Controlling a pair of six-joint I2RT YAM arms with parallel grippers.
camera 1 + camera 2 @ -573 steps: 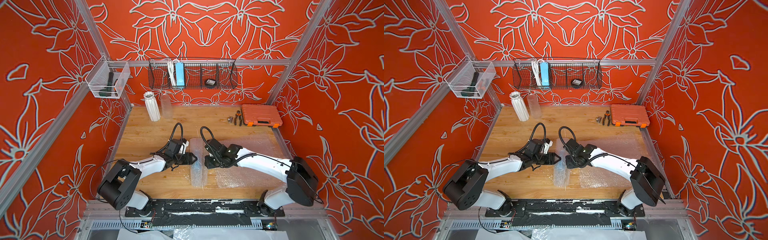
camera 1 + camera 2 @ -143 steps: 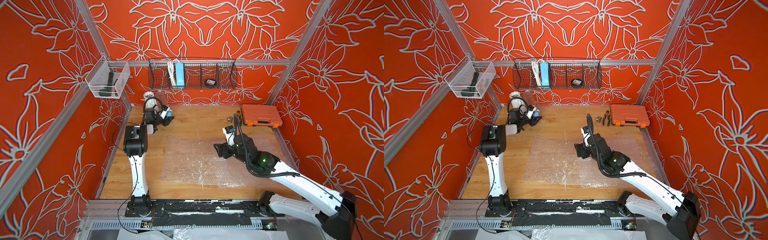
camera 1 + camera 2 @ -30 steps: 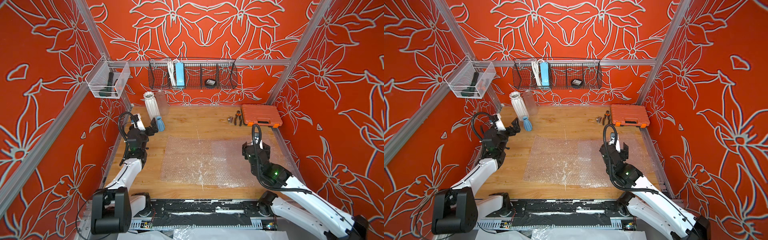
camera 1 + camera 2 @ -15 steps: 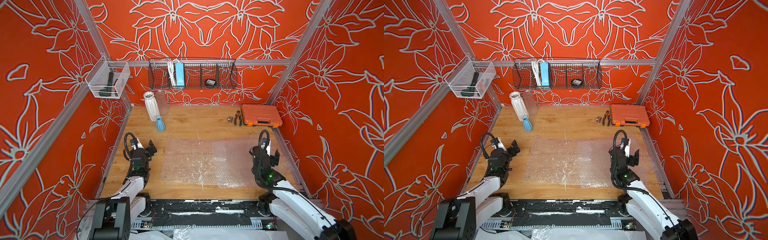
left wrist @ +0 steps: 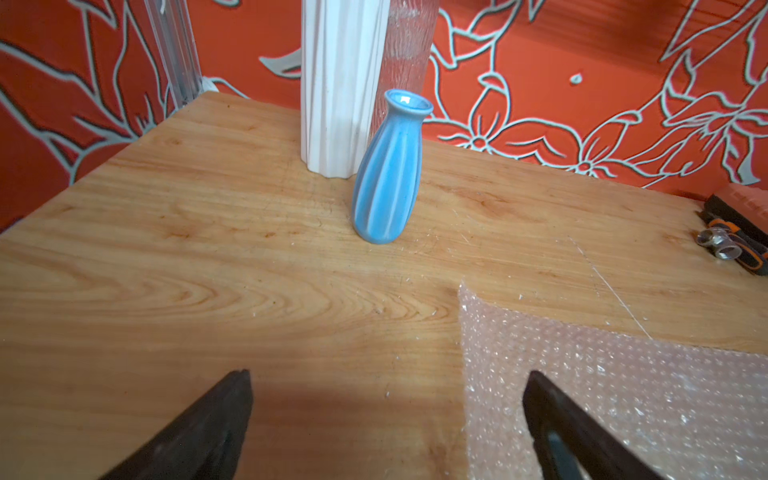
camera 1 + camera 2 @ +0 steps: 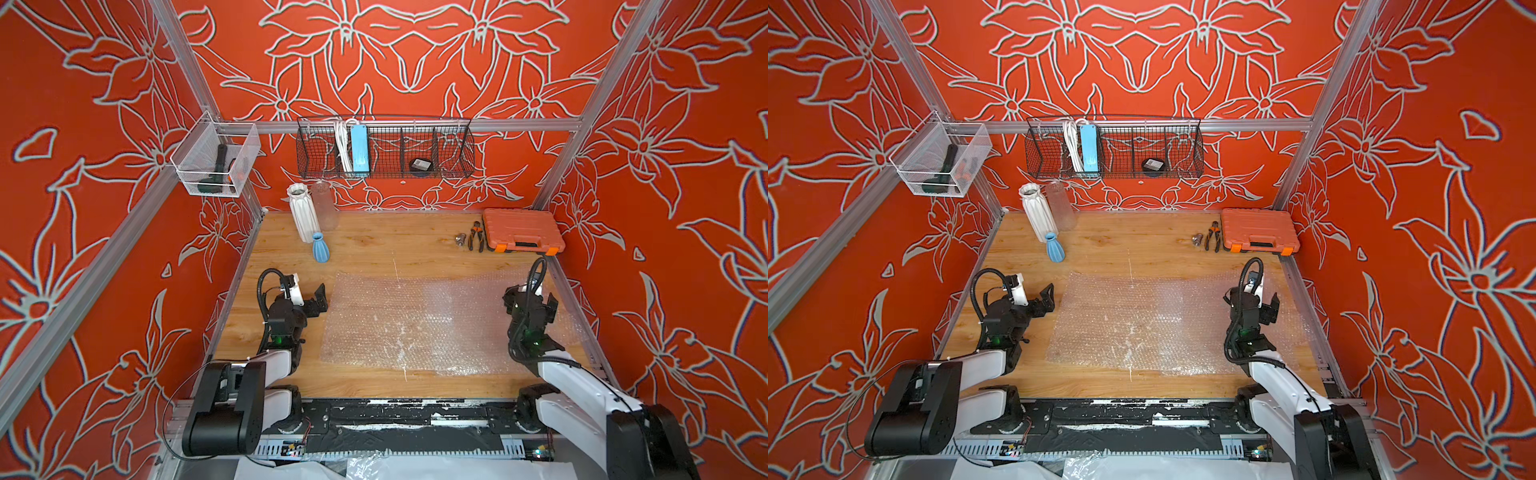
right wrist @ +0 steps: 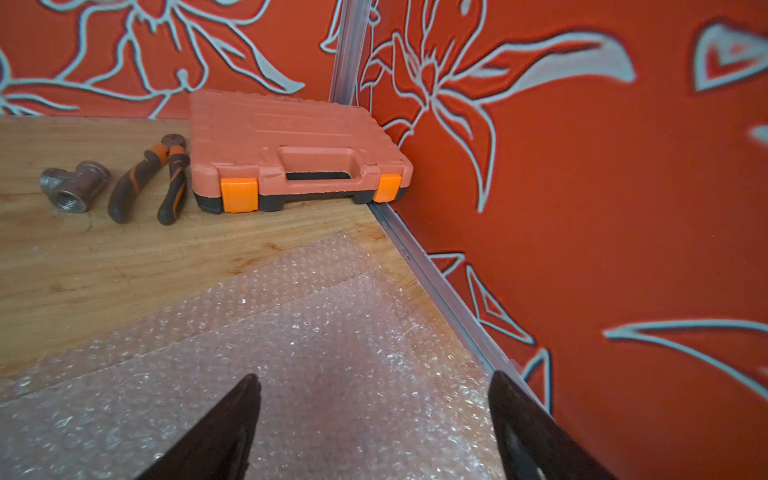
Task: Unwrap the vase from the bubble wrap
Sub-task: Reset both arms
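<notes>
A small blue ribbed vase (image 6: 320, 248) (image 6: 1054, 248) (image 5: 388, 172) stands bare and upright at the back left of the wooden table. The bubble wrap (image 6: 419, 322) (image 6: 1154, 320) (image 5: 623, 395) (image 7: 291, 365) lies spread flat across the middle and right of the table; its right part shows two overlapping layers. My left gripper (image 6: 314, 300) (image 6: 1045, 300) (image 5: 386, 386) is open and empty, low beside the sheet's left edge, well short of the vase. Over the sheet's right end my right gripper (image 6: 530, 298) (image 6: 1253, 300) (image 7: 374, 386) is open with nothing in it.
Behind the blue vase stand a tall white ribbed vase (image 6: 302, 212) and a clear glass one (image 6: 325, 205). An orange tool case (image 6: 523, 230) (image 7: 291, 145), pliers (image 6: 476, 236) (image 7: 153, 183) and a metal pipe fitting (image 6: 460, 238) (image 7: 75, 187) lie at the back right. A wire basket hangs on the back wall.
The left arm has drawn back toward the front edge over the last second. The left gripper has come away from the vase, which stays standing. The wrap lies still.
</notes>
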